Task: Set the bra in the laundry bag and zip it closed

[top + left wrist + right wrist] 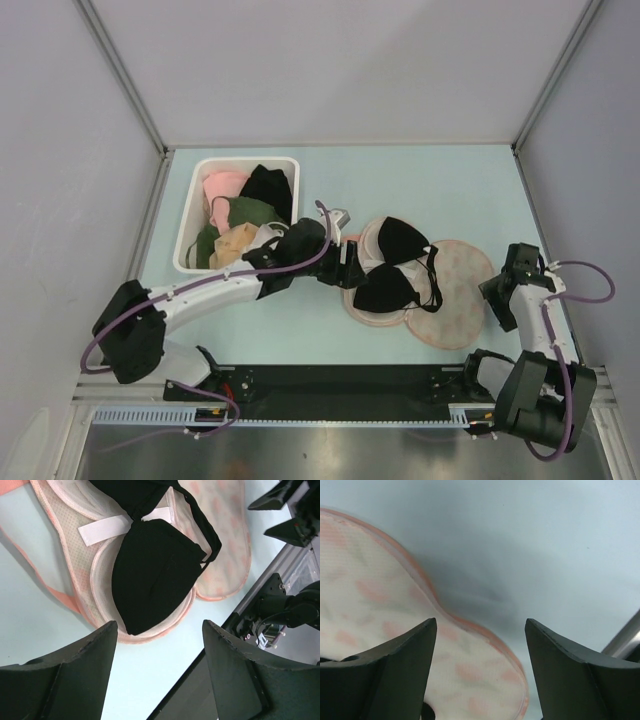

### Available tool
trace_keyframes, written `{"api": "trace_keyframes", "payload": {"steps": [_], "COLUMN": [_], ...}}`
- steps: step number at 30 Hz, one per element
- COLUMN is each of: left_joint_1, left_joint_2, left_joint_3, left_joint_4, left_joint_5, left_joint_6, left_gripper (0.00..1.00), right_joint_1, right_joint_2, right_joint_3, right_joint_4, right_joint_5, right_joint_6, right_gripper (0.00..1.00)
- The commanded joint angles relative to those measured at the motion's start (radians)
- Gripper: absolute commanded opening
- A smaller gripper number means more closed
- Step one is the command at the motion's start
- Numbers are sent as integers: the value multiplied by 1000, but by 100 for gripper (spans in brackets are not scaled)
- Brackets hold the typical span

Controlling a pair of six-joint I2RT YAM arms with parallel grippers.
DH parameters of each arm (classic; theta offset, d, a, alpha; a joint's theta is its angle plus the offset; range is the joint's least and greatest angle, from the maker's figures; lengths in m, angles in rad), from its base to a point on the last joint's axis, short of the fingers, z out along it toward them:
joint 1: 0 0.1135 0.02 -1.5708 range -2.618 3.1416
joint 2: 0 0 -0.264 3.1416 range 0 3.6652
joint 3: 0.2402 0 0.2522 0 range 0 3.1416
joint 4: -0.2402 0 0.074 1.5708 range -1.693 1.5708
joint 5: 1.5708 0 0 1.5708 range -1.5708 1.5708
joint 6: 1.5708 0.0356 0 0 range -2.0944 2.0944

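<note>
**Task items.** The bra (395, 265) is small and black, with thin straps. It lies spread over the pale pink cups inside the laundry bag (455, 300), one cup far and one near. The bag lies unzipped and flat at the middle of the bench (420, 190), with its printed flap folded out to the right.

**Left arm.** It reaches right from its base, past the white bin (240, 161). The left end effector (345, 265) is just beside the bag's left edge, jaws apart and empty.

**Right arm.** It is folded close to its base. The right end effector (497, 290) is at the flap's right edge, jaws apart and empty.
</note>
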Motion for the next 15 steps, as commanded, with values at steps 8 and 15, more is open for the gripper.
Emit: {"api": "trace_keyframes", "payload": {"steps": [8, 15], "left_joint_1": [5, -91], "left_joint_2": [-118, -136], "left_joint_3": [-13, 43], "left_joint_4": [34, 42], "left_joint_5": [67, -73], "left_joint_6": [17, 130], "left_gripper": [71, 73], "right_joint_1": [-8, 31], "right_joint_2": [157, 179], "right_joint_3": [-72, -25], "right_joint_4": [215, 203], "right_joint_5": [-43, -63], "right_joint_6": [-12, -61], "right_gripper": [56, 10]}}
